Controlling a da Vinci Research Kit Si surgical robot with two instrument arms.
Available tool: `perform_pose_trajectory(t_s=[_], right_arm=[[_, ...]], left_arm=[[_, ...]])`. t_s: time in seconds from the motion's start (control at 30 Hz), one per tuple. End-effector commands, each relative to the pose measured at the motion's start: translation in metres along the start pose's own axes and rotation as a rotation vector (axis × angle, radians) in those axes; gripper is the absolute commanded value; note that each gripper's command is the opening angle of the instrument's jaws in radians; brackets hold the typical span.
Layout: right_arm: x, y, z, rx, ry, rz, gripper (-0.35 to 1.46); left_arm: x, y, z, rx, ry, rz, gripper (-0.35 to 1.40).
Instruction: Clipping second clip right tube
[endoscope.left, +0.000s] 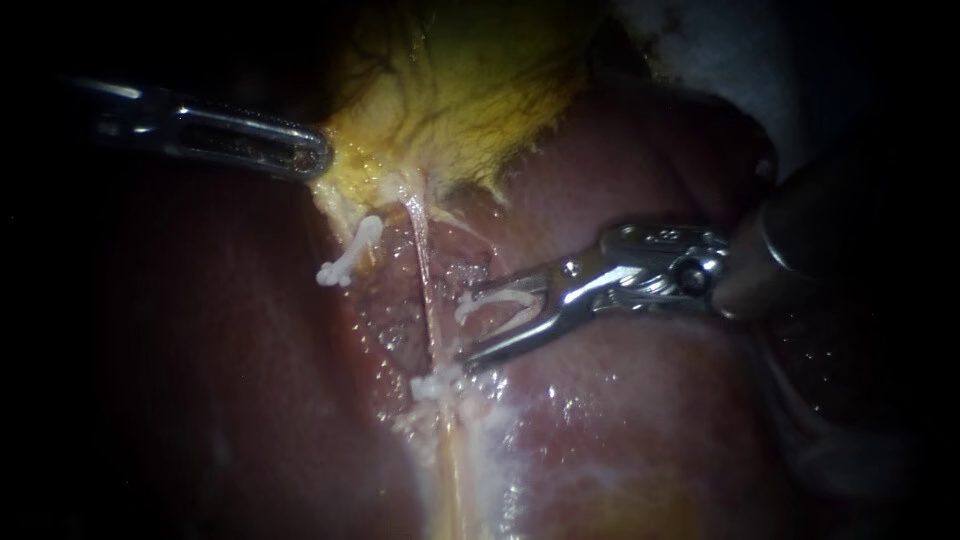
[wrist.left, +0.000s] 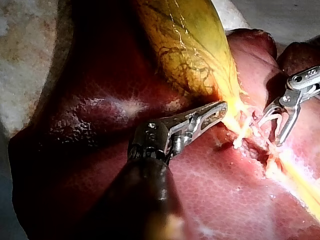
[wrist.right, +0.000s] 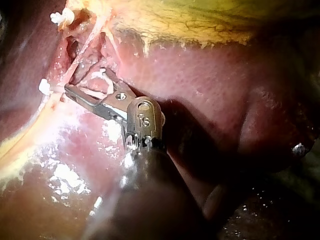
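In the endoscope view, the left instrument (endoscope.left: 315, 158) comes in from the left. Its jaws lie close together and pinch the yellow edge of the gallbladder (endoscope.left: 460, 90). The right instrument (endoscope.left: 465, 328) comes in from the right with its jaws spread wide. An open clip (endoscope.left: 495, 303), white, sits between them with a leg along each jaw. The jaw tips stand just right of the right tube (endoscope.left: 424, 270), a thin pink strand running from the gallbladder toward the near side. Whether they touch it cannot be told. A lower clip (endoscope.left: 435, 385) is already on that tube, just nearer than the jaws. A left clip (endoscope.left: 350, 258) sits on a pale stub to the left, well apart from them. The tube is bare between the gallbladder and the lower clip. Wet liver (endoscope.left: 620, 420) lies open to the right of the tube.

In the left wrist view, the left instrument (wrist.left: 220, 109) grips the gallbladder (wrist.left: 190, 45) at its narrow yellow end. The right instrument (wrist.left: 271, 131) is forked open just ahead of it, over pale shreds of tissue. Liver (wrist.left: 215, 200) lies under both.

In the right wrist view, the right instrument (wrist.right: 85, 80) holds the open clip (wrist.right: 92, 92) in wide jaws. Its longer jaw tip is just beside the right tube (wrist.right: 80, 55). The lower clip (wrist.right: 44, 87) is close beyond that tip.
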Motion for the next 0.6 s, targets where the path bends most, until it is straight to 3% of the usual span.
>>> perform_pose_trajectory(t_s=[0.03,0.2,0.47,0.6], right_arm=[[0.0000,0.0001,0.0003,0.012,0.015,0.011,0.58],[-0.0001,0.0003,0.0017,0.089,0.088,0.083,0.58],[-0.0004,0.0000,0.0021,0.218,0.138,0.118,0.58],[-0.0004,-0.0005,0.0026,0.249,0.165,0.118,0.57]], left_arm=[[0.0000,0.0000,0.0000,0.000,0.000,0.000,-0.35],[0.0000,0.0000,0.0001,-0.001,0.000,0.000,-0.35],[0.0000,0.0000,0.0001,-0.001,0.000,0.000,-0.35],[0.0000,0.0000,0.0001,-0.001,0.000,0.000,-0.35]])
